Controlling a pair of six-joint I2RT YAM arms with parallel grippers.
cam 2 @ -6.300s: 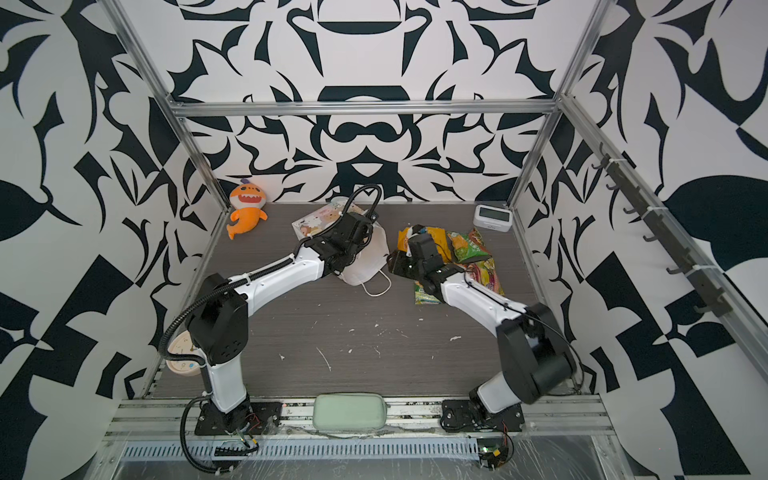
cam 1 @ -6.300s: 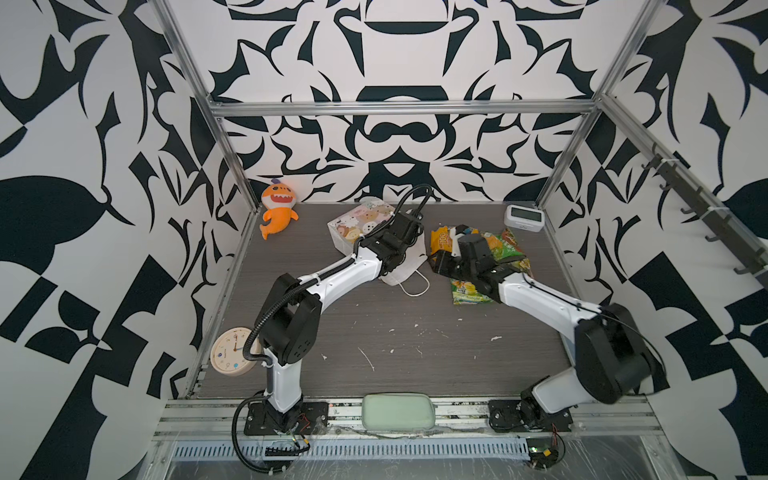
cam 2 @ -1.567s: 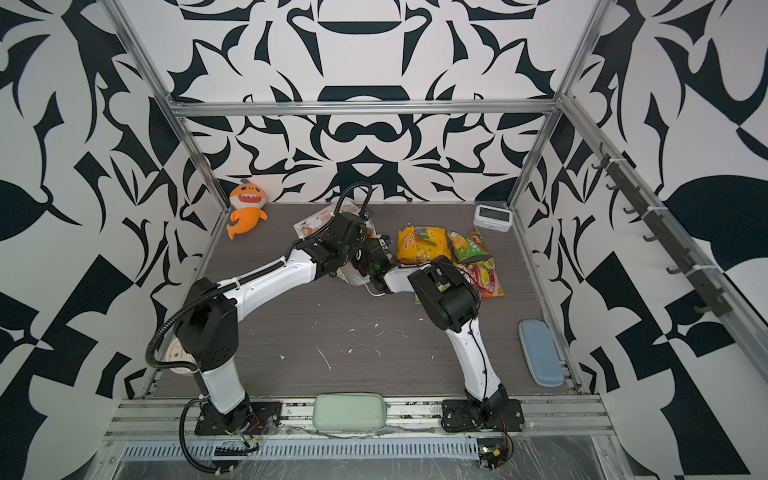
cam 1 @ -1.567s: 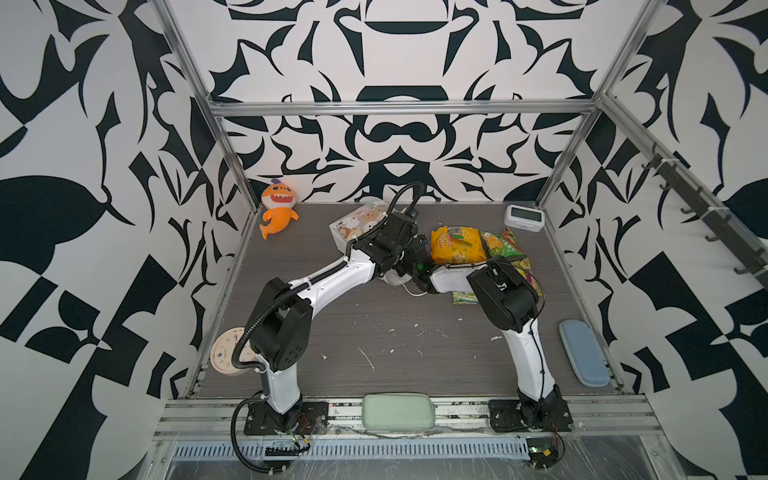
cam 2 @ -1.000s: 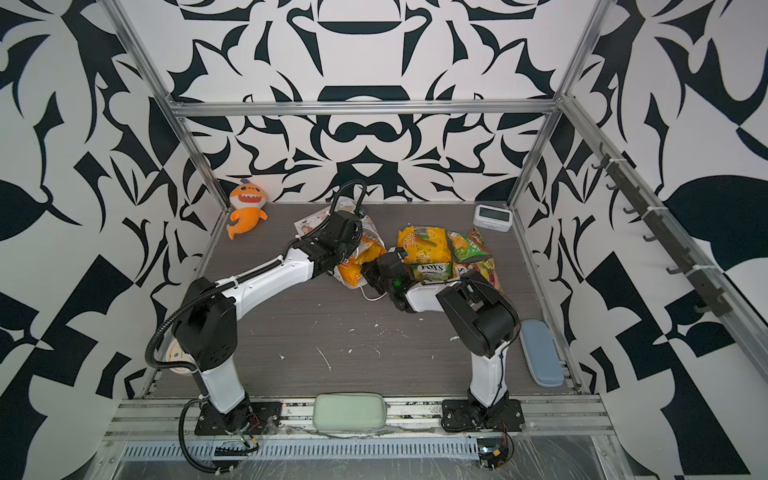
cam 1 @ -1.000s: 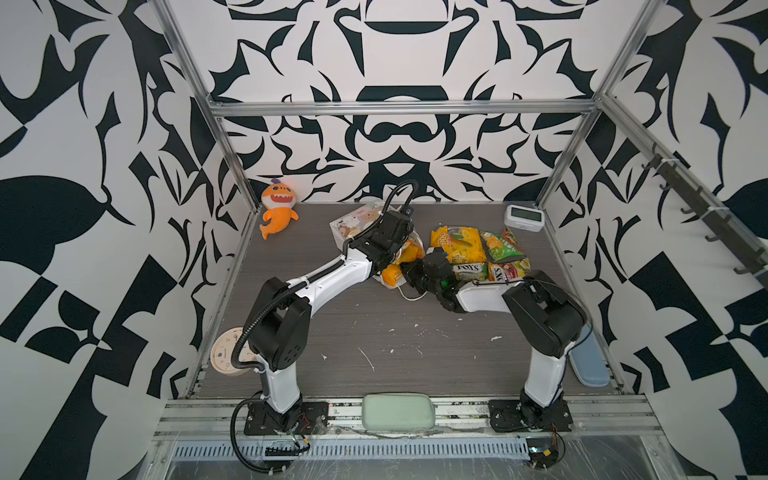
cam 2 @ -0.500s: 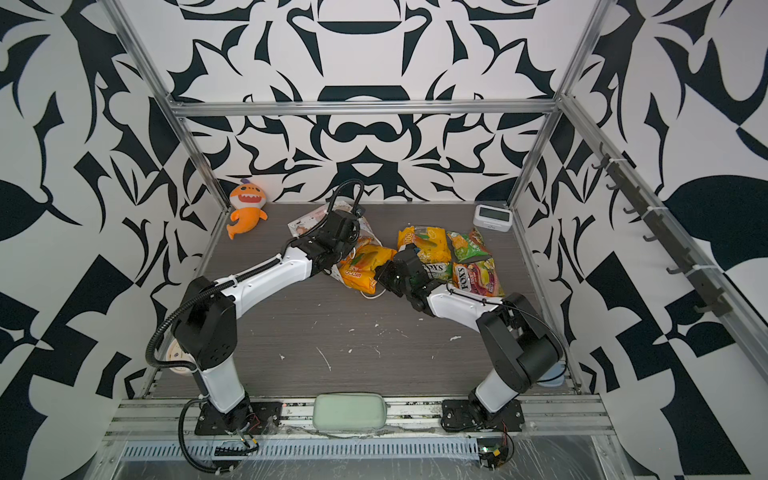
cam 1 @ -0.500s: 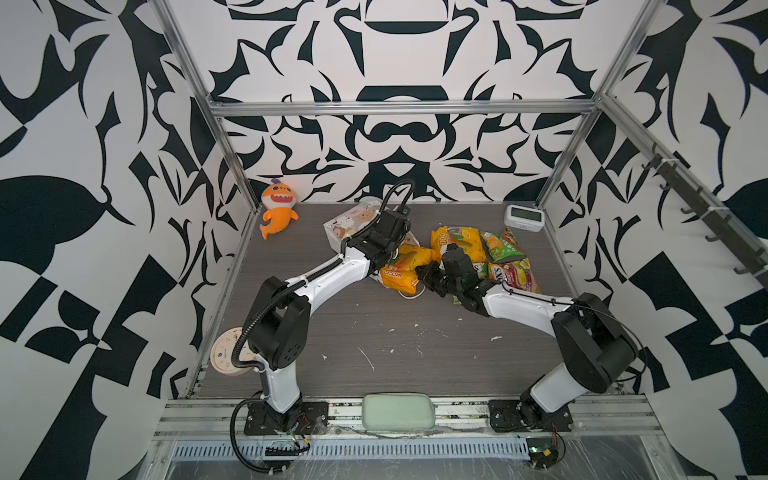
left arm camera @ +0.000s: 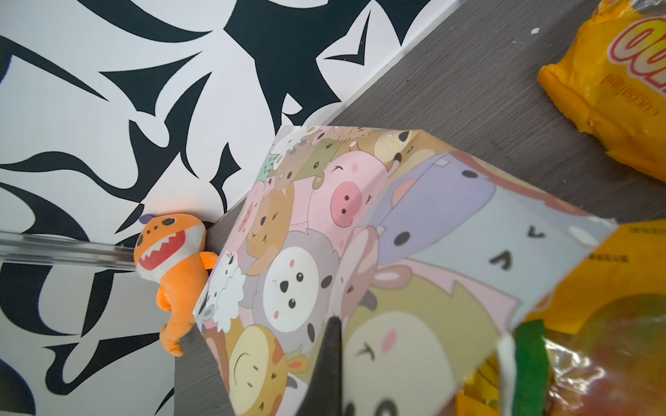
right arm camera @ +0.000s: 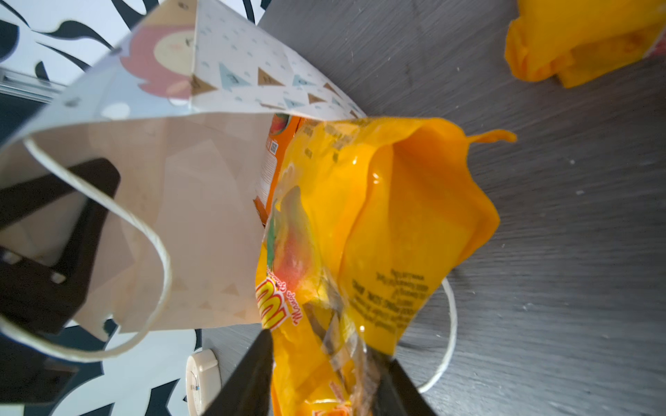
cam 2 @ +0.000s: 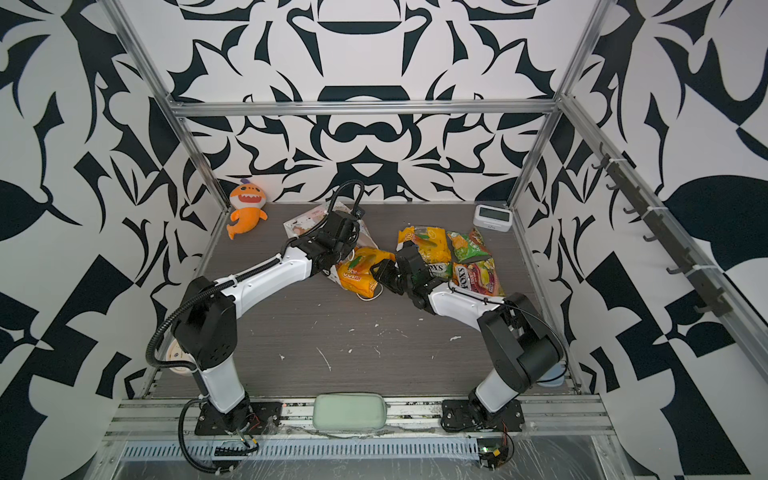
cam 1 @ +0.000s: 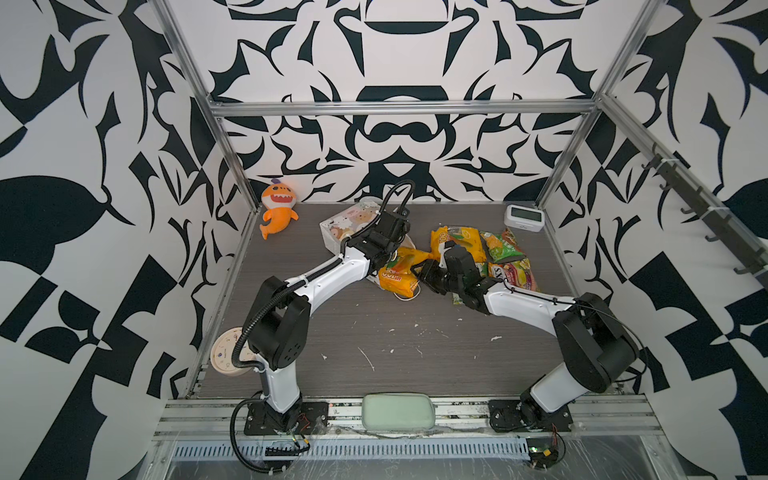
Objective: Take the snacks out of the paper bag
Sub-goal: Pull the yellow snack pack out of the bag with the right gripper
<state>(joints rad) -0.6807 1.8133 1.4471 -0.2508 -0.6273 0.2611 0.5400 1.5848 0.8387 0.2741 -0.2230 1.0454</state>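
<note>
The paper bag lies on its side at the back, mouth toward the middle. My left gripper is shut on the bag's upper mouth edge; only one finger shows. A yellow-orange packet sticks halfway out of the bag mouth. My right gripper straddles its near end, jaws apart. A second orange packet shows inside the bag. A yellow packet, a green one and a red FOX'S one lie to the right.
An orange plush shark sits in the back left corner and a white digital clock in the back right. A round clock lies by the left wall, a green pouch on the front rail. White crumbs dot the table.
My right gripper has pulled the yellow-orange packet partway out of the bag toward the middle, and its jaws have parted. The left gripper keeps its hold on the bag.
</note>
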